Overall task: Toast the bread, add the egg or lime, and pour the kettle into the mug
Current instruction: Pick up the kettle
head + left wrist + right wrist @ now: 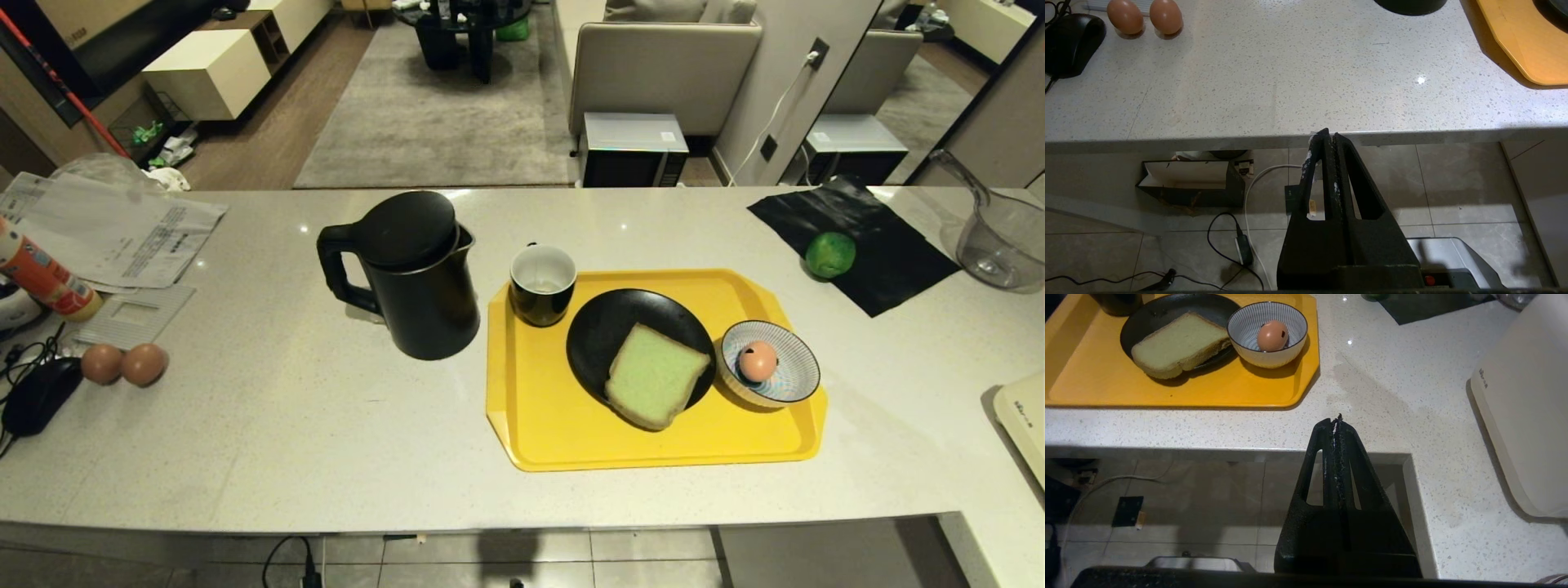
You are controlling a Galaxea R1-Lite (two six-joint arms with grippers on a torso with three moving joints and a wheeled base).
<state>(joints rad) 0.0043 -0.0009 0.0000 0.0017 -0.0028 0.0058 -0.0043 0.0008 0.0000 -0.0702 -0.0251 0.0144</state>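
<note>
Closed, empty right gripper [1337, 418] hangs off the counter edge, bread [1177, 345] plated at its ten o'clock for pickup.

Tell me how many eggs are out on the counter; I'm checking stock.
3. Two plain brown eggs sit together at the counter's left end beside a black mouse; the egg with a dark spot lies in the striped bowl on the yellow tray.

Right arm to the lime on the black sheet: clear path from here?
Probably yes. The lime lies alone on the black sheet, nothing over it; the right gripper, shut, hangs at the counter's near edge.
</note>
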